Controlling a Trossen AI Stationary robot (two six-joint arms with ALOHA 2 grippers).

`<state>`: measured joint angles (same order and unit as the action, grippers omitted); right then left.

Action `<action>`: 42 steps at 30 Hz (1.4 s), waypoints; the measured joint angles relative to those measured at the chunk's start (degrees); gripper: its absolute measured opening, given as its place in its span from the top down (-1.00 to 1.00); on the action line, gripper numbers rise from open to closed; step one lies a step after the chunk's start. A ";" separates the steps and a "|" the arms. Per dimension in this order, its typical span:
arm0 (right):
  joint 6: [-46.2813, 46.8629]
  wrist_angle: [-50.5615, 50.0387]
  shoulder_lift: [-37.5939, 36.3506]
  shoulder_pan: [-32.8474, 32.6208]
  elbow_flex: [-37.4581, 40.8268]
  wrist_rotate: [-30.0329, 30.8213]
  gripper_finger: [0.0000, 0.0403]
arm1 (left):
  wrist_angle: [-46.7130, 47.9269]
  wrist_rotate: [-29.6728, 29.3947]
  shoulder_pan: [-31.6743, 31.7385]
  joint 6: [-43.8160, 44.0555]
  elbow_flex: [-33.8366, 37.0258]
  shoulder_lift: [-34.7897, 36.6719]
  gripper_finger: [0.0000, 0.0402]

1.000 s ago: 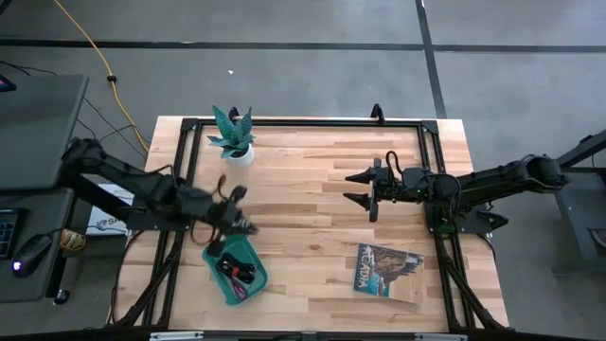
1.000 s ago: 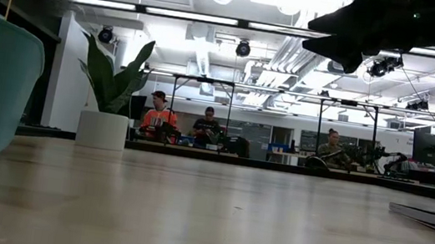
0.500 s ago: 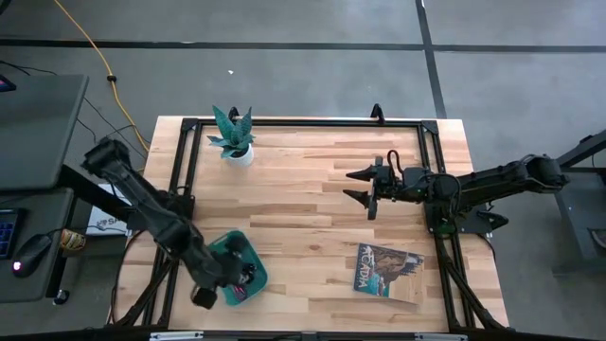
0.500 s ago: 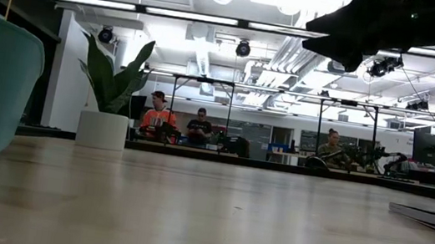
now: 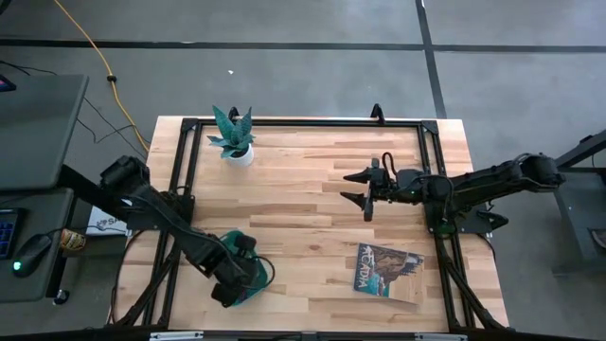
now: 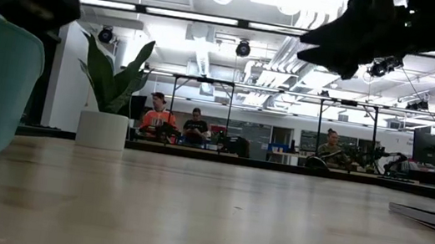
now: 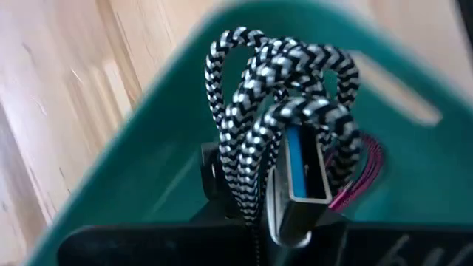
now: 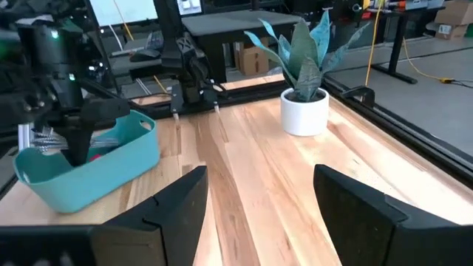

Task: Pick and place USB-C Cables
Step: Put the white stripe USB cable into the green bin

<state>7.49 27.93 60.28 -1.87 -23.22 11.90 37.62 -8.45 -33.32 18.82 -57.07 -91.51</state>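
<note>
My left gripper (image 5: 230, 282) hovers over the teal tray (image 5: 258, 275) near the table's near-left corner and is shut on the grey braided USB-C cable bundle (image 7: 281, 103). Its blue-tongued plug (image 7: 303, 174) shows in the left wrist view. The maroon-purple cable (image 7: 367, 164) lies in the tray (image 7: 148, 162) underneath. I cannot make out the black-and-red cable. In the right wrist view the left gripper (image 8: 74, 144) carries the bundle (image 8: 44, 137) above the tray (image 8: 96, 170). My right gripper (image 5: 365, 189) waits open above the table's middle-right. My left gripper holds the grey cable bundle near its plug end (image 7: 255, 210), pinched between the two fingers. The fingers come from above, pointing down into the tray. The coiled loops (image 7: 244, 66) stick out past the fingertips, clear of the tray floor. The exact place of contact is hidden by the gripper body.
A potted plant (image 5: 233, 137) stands near the far-left corner. A magazine (image 5: 386, 270) lies toward the near-right corner. Bare wood stretches between the tray and the magazine. People sit at benches in the room behind the table (image 6: 191, 127).
My left arm has swung fast from the tray's far side toward the table's near edge, passed the tray's near-left side, and come back over the tray. My right gripper has edged slightly toward the table's left.
</note>
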 joint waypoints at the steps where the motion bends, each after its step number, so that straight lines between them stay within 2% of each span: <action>1: 0.00 -0.09 0.34 0.00 -0.02 0.00 -0.18 | 0.34 0.22 -0.02 0.03 0.01 -0.68 1.00; 13: 0.00 0.43 1.06 0.00 0.00 -0.02 -0.18 | 0.60 0.05 -0.02 0.08 -0.32 -9.42 0.99; 30: 0.00 0.45 1.06 0.00 0.00 -0.02 -0.18 | -0.67 0.95 0.40 -0.36 -0.02 -10.61 0.83; 36: -0.02 0.45 1.06 0.00 0.00 -0.02 -0.18 | -0.40 2.43 1.98 0.20 -0.27 -10.70 0.59; 42: -0.02 0.43 1.04 0.00 0.00 -0.02 -0.18 | 2.56 2.53 2.96 -0.44 -3.52 -11.03 0.28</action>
<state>7.46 28.36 61.32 -1.87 -23.22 11.88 40.19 -5.93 -30.36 18.38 -60.59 -102.55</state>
